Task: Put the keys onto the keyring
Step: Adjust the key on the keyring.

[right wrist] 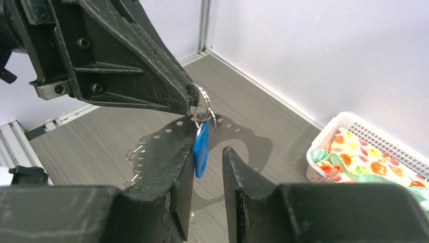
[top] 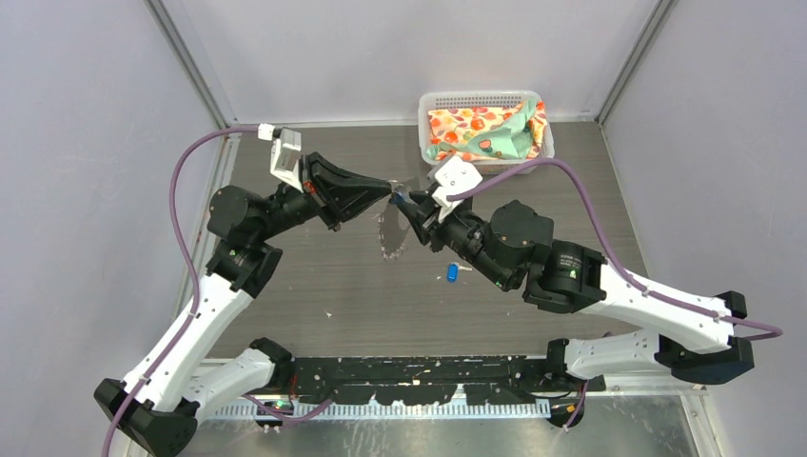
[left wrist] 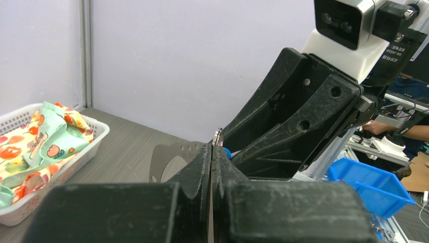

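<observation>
My left gripper (right wrist: 186, 98) is pinching the keyring (right wrist: 204, 107); a key (right wrist: 201, 147) is dangling between my right gripper's (right wrist: 207, 152) parted fingers. I'm judging it light, slippery, best taken by its flat head.

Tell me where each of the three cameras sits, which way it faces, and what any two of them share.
Top external: above and behind the bases, looking down at the table; both arms show, left gripper meeting right gripper.
Left wrist: on the left wrist, looking along its own shut fingers toward the right gripper.
Right wrist: on the right wrist, looking between its own fingers at the keyring and hanging blue key.
Shared: both wrist views show the white basket.
</observation>
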### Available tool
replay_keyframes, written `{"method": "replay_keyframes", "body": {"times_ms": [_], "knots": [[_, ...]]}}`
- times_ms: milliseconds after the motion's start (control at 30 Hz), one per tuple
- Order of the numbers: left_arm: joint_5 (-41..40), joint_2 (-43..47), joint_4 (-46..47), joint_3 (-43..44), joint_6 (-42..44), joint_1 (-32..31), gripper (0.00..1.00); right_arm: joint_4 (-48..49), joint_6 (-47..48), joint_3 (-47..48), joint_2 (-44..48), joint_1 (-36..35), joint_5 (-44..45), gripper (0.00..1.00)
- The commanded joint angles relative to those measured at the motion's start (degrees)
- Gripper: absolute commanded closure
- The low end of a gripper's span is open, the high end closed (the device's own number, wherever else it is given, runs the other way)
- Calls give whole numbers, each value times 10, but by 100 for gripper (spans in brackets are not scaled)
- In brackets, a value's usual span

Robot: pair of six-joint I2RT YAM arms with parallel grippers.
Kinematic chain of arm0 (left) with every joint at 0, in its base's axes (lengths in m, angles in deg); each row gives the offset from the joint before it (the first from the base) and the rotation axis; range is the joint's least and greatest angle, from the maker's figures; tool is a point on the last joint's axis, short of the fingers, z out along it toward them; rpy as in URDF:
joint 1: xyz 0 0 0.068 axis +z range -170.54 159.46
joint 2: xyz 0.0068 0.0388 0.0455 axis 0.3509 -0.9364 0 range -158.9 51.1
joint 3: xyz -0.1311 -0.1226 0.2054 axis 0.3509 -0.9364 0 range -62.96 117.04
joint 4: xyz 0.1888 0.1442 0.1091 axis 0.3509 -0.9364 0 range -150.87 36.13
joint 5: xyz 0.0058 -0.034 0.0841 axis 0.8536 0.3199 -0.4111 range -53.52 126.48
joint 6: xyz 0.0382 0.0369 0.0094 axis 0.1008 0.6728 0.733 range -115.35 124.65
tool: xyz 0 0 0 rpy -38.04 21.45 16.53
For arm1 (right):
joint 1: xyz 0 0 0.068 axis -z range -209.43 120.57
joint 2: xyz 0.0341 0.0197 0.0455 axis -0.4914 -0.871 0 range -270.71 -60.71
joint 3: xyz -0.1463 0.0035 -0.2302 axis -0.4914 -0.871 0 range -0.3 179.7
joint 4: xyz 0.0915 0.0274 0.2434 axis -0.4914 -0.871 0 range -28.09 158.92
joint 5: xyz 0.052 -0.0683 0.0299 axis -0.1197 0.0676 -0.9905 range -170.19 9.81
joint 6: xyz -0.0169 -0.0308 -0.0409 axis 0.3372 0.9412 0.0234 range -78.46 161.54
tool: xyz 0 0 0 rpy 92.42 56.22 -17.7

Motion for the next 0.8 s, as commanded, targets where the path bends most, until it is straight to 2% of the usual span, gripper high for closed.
{"method": "replay_keyframes", "body": {"times_ms": [0,567,767], "knots": [[-5,13,21,3,2,2,100,31,17,11,12,-4,23,68],[-1,12,17,7,1,2,100,36,29,20,-11,-6,16,79],[-2,11,14,7,7,2,100,39,22,15,3,-6,16,98]]}}
